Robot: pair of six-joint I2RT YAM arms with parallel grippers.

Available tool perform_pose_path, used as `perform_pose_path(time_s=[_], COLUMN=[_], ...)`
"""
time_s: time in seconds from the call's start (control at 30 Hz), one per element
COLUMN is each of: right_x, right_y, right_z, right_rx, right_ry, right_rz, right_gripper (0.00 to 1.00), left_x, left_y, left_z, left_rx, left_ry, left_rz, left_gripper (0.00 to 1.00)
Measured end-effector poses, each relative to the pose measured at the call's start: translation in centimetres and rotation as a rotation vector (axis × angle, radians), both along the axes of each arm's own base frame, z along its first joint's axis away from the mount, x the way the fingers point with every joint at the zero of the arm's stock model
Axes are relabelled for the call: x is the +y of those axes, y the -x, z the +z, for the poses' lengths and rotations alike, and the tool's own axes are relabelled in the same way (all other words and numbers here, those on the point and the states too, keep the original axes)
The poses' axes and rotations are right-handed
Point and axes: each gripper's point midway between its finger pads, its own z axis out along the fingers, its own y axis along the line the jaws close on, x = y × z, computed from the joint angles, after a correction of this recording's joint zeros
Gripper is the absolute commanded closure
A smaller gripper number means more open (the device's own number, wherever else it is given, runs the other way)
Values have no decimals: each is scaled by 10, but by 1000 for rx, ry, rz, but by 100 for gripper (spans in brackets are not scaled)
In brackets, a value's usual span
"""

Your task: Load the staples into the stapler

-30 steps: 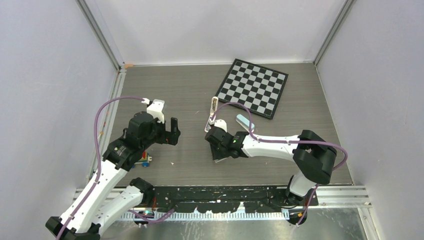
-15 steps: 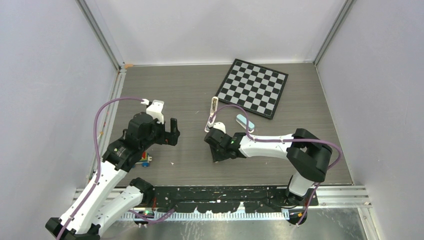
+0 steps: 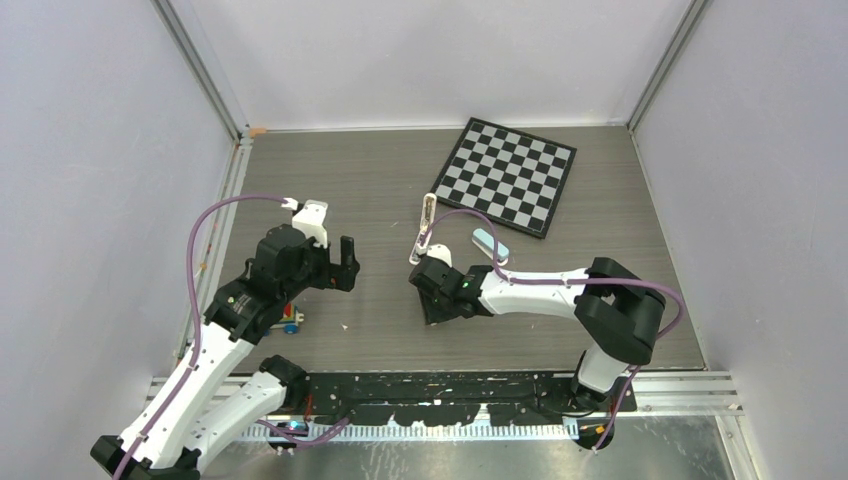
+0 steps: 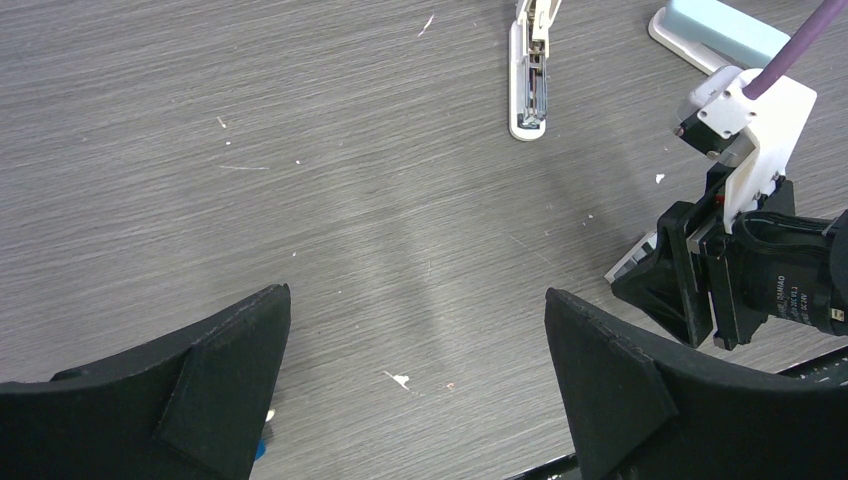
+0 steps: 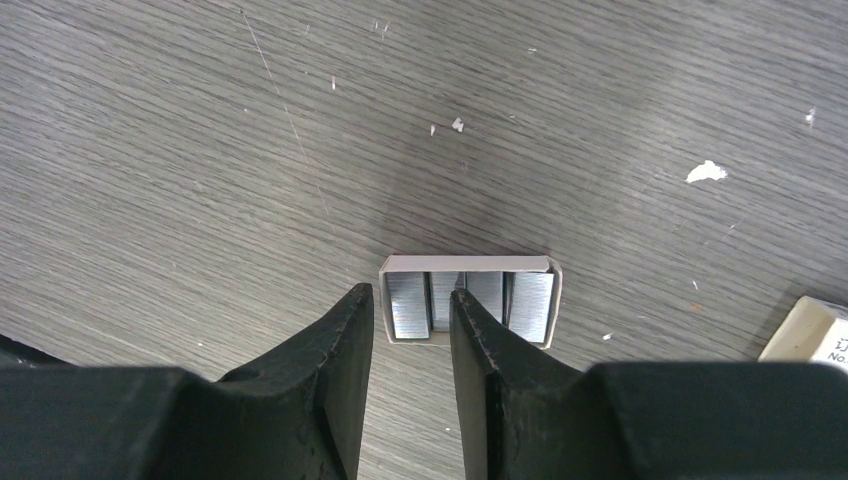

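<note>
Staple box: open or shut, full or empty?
Open, not empty: right wrist view shows silvery staples lying exposed in the white staple box.

Bare table (image 3: 382,292) lies open between the left claw (image 3: 346,264) and right claw (image 5: 412,300), while the opened stapler (image 3: 427,222) and chessboard (image 3: 510,175) crowd the far side.

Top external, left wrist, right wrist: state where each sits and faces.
Top external: fixed above and behind the robot, looking down on the table; left arm and right arm show.
Left wrist: on the left arm, down across the table at the stapler; open left gripper below.
Right wrist: on the right arm, straight down at the staples; right gripper over them.
Shared: top and left wrist show the stapler.
</note>
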Motion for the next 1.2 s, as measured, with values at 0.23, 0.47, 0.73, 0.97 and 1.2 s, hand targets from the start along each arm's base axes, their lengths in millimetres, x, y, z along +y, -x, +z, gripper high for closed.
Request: perform_pose_path(time_s=[0.23,0.47,0.73,0.97,1.2], right_x=[-1,-1,-2,-3,-8], right_y=[0,0,-1,-1,-1], right_z=[2,2,2,1,-1], right_rx=[-5,-5,-10,-11,-16], right_ry=[3,2,6,15,37], right_rz=[2,2,3,4,9], right_gripper=[62,65,65,66,68], left_x=[0,0,0,0,0], left_y=[0,0,0,0,0], left_z=[0,0,0,-1,-1], left_rx=[0,-1,-1,3,3], left_ry=[0,0,0,-1,-1], left_rz=[0,0,0,0,0], left_gripper=[0,0,0,0,0])
